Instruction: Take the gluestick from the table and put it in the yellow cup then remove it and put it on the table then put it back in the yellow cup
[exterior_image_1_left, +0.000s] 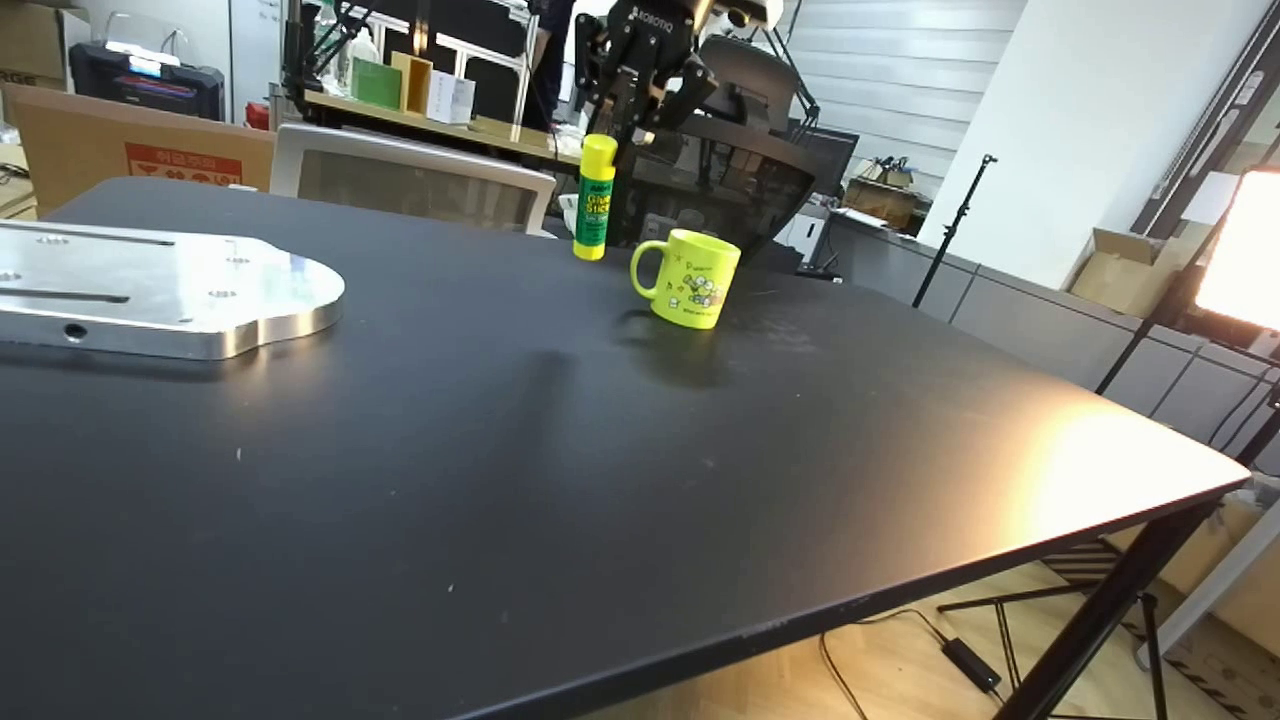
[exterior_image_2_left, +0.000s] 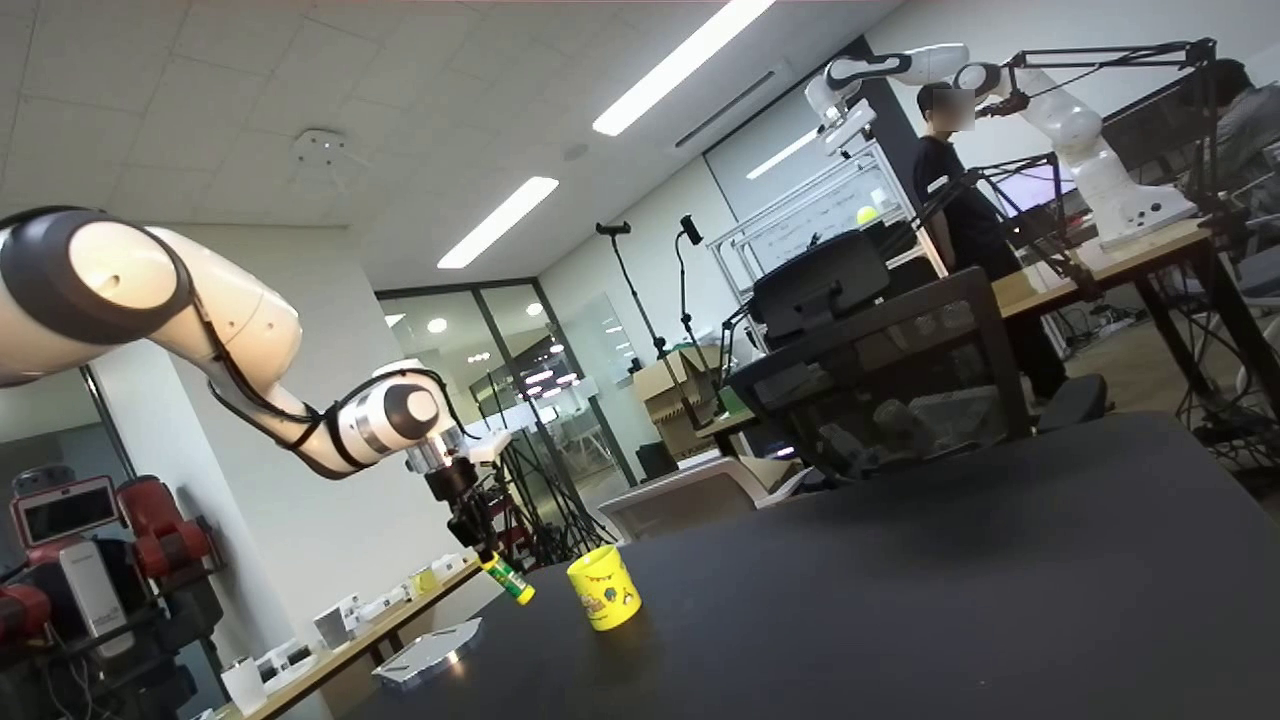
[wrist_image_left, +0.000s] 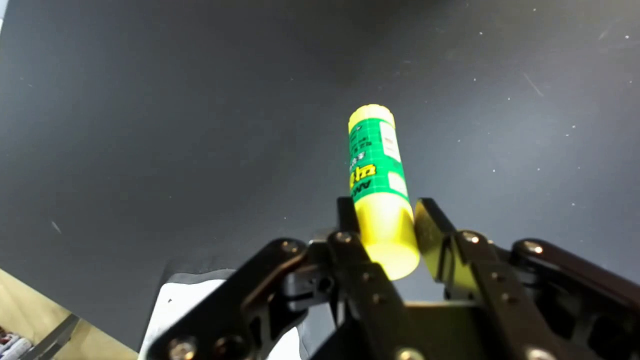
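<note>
The gluestick (exterior_image_1_left: 595, 205), green with yellow ends, is held off the table in my gripper (exterior_image_1_left: 620, 135). It also shows in an exterior view (exterior_image_2_left: 510, 578) below the gripper (exterior_image_2_left: 488, 553). In the wrist view the gripper (wrist_image_left: 385, 210) is shut around the yellow cap of the gluestick (wrist_image_left: 375, 155), with the green body pointing away from the jaws. The yellow cup (exterior_image_1_left: 697, 280) stands upright on the black table (exterior_image_1_left: 480, 500), close beside the gluestick. The cup also shows in an exterior view (exterior_image_2_left: 604, 588). It is out of view in the wrist view. Its inside is hidden.
A silver metal plate (exterior_image_1_left: 170, 290) lies on the table, and it shows in an exterior view (exterior_image_2_left: 430, 650). Its pale edge shows in the wrist view (wrist_image_left: 185, 300). A mesh chair (exterior_image_2_left: 890, 380) and a pale-backed chair (exterior_image_1_left: 410, 180) stand behind the table.
</note>
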